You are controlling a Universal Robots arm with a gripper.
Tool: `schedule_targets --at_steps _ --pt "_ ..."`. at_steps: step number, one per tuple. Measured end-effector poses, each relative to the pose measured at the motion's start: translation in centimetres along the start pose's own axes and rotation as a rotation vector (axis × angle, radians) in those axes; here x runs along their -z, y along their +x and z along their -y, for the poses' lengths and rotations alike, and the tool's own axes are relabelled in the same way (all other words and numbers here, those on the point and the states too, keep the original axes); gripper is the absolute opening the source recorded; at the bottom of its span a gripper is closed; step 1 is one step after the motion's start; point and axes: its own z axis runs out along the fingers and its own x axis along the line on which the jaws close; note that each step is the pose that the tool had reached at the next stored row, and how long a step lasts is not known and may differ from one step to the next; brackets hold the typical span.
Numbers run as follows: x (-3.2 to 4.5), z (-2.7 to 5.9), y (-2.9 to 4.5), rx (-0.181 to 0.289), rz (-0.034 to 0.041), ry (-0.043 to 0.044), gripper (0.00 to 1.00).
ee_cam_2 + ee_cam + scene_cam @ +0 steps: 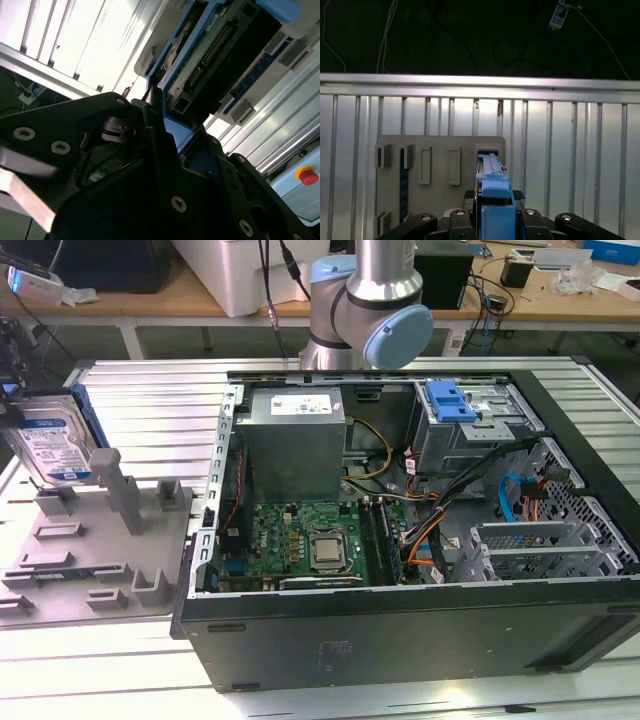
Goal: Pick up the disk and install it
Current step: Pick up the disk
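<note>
First wrist view: the jaws of the black gripper [495, 199] are closed on the flat silver disk with the white-and-blue label and blue plastic bracket [492, 167]. One finger sits on each side of the bracket, and the disk is edge-on and centred. Under it is the grey plastic fixture plate with moulded slots [440, 150] on the slatted aluminium desk [570, 150], and the disk lines up with the slot at the plate's corner. Exterior view: the disk [52, 445] stands on edge, label toward the camera, leaning slightly. It is at the far corner of the plate on the exterior view's left, well apart from the open black computer case [400, 650]. Can't tell if its lower edge is clear of the slot. I read the step in hand as the pick. To do it well, pull straight along the slot axis with no twist until the bracket is clearly out of the slot walls. Side load would likely jam it or shift it in the grip. The grip is on plastic, which may flex, so moderate force and gentle acceleration. Mind the tall grey post [122, 485] just beside the disk. The grey metal drive cage with the blue latch [468, 425] has orange and black cables [440, 515] close by, probably a snag risk.
</note>
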Motion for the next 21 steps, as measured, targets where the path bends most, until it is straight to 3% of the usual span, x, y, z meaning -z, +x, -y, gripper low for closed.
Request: schedule_targets --at_steps 21 --pt "3.33 -0.11 0.17 0.002 0.0 0.0002 0.37"
